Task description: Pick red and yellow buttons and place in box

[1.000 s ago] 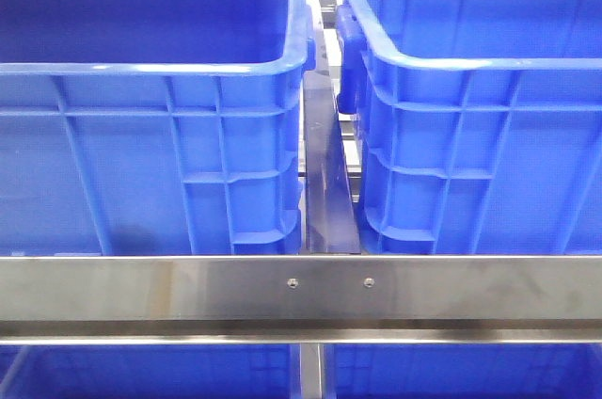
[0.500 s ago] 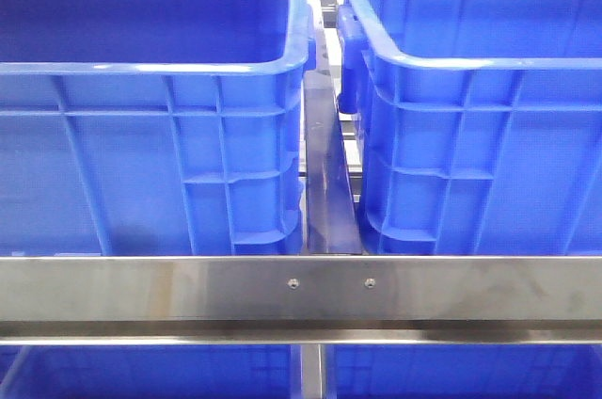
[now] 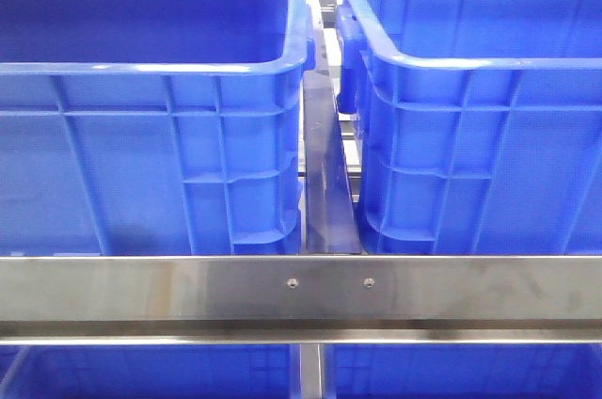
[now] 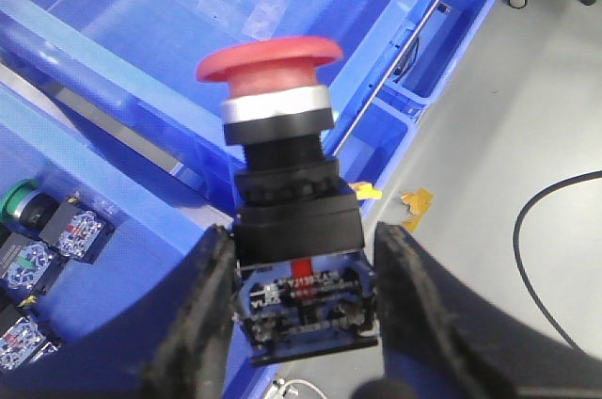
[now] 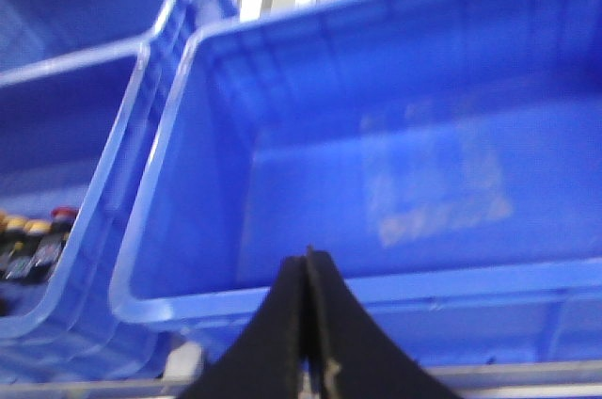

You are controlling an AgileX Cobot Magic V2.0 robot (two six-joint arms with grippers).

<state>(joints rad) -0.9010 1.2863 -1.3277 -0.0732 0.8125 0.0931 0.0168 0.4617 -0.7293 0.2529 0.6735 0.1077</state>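
In the left wrist view my left gripper (image 4: 301,310) is shut on the red button (image 4: 268,65), a red mushroom cap on a silver ring, black body and blue contact block. Its fingers (image 4: 202,324) clamp the block's two sides, and the button hangs over a blue box (image 4: 169,4). My right gripper (image 5: 307,267) is shut with nothing in it, above the near rim of an empty blue box (image 5: 376,164). Blurred red and yellow pieces (image 5: 33,227) lie in the neighbouring bin; I cannot tell whether they are buttons. Neither gripper shows in the front view.
A lower bin holds a green button (image 4: 23,199) and several blue contact blocks (image 4: 80,230). The front view shows two tall blue bins (image 3: 150,117) (image 3: 470,135) behind a steel rail (image 3: 301,291). Grey floor with a black cable (image 4: 536,258) lies beyond the bins.
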